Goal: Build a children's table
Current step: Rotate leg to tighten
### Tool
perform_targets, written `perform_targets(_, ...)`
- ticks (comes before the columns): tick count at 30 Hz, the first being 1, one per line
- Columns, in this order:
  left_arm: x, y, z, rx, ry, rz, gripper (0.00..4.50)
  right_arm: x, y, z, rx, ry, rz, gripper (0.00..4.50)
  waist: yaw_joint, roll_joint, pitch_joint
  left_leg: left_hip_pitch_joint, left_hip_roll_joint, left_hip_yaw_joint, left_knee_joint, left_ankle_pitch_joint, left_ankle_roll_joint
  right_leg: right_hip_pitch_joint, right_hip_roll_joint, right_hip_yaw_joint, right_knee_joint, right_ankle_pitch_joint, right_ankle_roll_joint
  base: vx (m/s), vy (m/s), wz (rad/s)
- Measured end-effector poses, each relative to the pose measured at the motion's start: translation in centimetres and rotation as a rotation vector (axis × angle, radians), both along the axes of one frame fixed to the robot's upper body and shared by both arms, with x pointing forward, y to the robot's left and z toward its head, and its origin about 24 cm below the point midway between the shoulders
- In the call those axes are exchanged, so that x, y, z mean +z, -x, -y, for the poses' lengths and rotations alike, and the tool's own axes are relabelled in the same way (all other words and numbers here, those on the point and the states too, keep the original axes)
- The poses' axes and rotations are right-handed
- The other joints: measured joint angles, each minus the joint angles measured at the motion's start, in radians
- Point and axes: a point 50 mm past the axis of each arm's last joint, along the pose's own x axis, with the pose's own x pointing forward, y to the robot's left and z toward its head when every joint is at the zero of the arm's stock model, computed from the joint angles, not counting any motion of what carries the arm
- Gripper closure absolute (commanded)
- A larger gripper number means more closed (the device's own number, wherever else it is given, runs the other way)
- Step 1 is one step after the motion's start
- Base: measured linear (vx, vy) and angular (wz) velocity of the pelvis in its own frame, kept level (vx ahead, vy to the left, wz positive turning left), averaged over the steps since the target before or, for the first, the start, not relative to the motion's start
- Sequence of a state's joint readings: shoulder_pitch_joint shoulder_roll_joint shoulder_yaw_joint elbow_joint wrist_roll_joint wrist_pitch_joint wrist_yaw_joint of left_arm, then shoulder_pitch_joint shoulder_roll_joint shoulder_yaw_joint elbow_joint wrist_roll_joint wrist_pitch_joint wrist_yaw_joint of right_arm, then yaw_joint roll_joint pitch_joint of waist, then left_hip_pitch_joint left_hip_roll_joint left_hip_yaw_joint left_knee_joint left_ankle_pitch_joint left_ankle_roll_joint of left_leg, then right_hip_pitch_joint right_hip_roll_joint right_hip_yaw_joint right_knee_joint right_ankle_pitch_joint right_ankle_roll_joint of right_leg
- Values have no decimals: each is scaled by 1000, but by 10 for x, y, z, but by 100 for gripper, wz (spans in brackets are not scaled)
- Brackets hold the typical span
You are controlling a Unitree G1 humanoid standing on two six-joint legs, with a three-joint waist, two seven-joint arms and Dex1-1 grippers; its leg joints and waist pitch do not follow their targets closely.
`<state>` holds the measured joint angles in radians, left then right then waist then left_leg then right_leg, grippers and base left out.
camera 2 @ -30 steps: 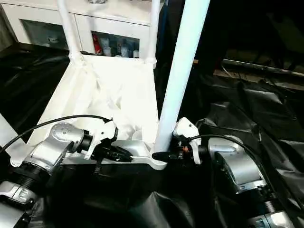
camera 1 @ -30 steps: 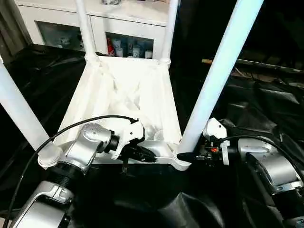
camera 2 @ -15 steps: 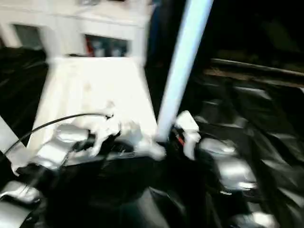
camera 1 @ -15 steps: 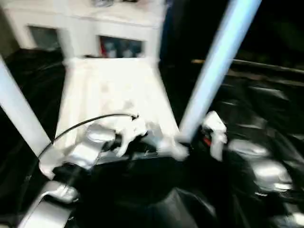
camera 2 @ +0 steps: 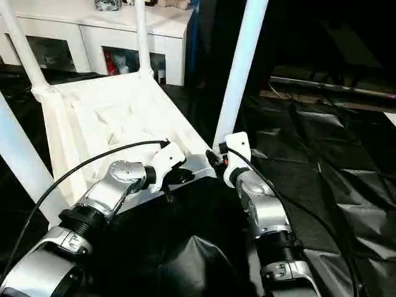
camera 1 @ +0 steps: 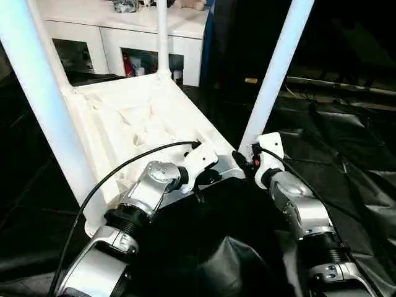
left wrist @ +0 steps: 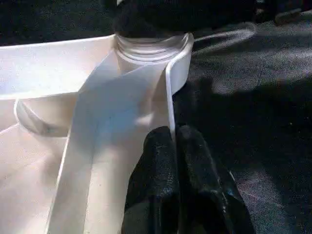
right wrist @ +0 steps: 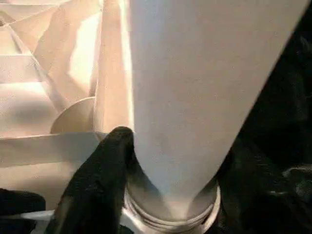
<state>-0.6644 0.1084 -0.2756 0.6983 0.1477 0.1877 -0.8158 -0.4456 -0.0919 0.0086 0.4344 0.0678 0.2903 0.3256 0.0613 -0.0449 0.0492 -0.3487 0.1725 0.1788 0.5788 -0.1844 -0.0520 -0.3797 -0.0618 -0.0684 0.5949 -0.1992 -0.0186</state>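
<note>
The children's table stands upside down, its ribbed white tabletop point(camera 1: 124, 117) slantwise on the black sheet with its legs pointing up. The near right leg point(camera 1: 275, 68) rises from its corner socket. My right gripper point(camera 1: 240, 158) sits at that leg's base, and one black finger point(right wrist: 97, 180) presses against the leg point(right wrist: 180, 97). My left gripper point(camera 1: 207, 178) is at the near rim beside that corner. Its fingers point(left wrist: 156, 170) are shut on the thin rim wall point(left wrist: 168, 97). The near left leg point(camera 1: 43, 93) looms large, and a far leg point(camera 1: 162, 37) stands behind.
A white glass-door cabinet point(camera 1: 117, 37) with small items inside stands behind the table. Crumpled black sheeting point(camera 1: 334, 142) covers the floor all around. A dark bar with cables point(camera 1: 346, 83) lies at the back right. A black cable point(camera 1: 117, 179) loops over my left forearm.
The table has swung round with both grippers still on it, so its near edge now runs slantwise. My right arm now reaches forward instead of from the side. The view shifted too.
</note>
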Motion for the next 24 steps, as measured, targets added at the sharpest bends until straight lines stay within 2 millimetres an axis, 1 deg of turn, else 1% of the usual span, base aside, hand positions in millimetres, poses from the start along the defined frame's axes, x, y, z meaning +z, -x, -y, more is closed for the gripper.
perform_targets(1,0,0,-1,-4,2,-2,450,0,0,2,16,0,1,141,0,0,0,0,0,0,-1,0,0,0,0,0,0,1,0,0,0,0)
perform_targets(3,1,0,-6,-24,7,-11,450,1,2,8,96,-4,-3,135,2,-1,1,0,0,0,-2,0,0,-1,0,0,0,3,0,0,0,0)
perform_targets(4,2,0,-9,-35,6,-14,450,2,4,9,132,-6,-2,135,3,-1,1,0,0,0,-3,0,0,-1,0,-1,0,3,0,0,0,0)
perform_targets(6,3,2,-20,-91,4,-18,450,5,12,17,265,16,-2,135,7,-1,1,-1,1,0,-4,0,0,-2,0,-1,1,5,0,0,0,0)
perform_targets(9,6,8,-35,-178,11,-44,450,9,25,28,438,33,-15,135,19,-2,1,-1,1,0,-4,0,0,-2,1,-1,1,7,0,0,0,0)
perform_targets(15,10,21,-55,-322,36,-111,450,16,44,35,683,29,-59,135,41,-1,1,-4,2,1,-6,0,0,-4,1,-1,2,8,-5,10,0,1)
perform_targets(19,12,26,-66,-378,33,-146,450,19,51,36,785,21,-82,135,48,-1,2,-5,2,3,-6,-1,2,-4,1,0,1,7,-6,0,0,0)
perform_targets(22,12,29,-69,-399,32,-153,450,19,54,34,821,26,-91,135,49,-2,2,-5,2,3,-6,-2,2,-4,1,0,1,7,-6,0,0,0)
perform_targets(24,12,30,-69,-405,32,-157,450,19,54,34,834,24,-96,161,50,-2,2,-4,2,3,-6,-1,2,-4,1,0,2,7,-6,0,0,0)
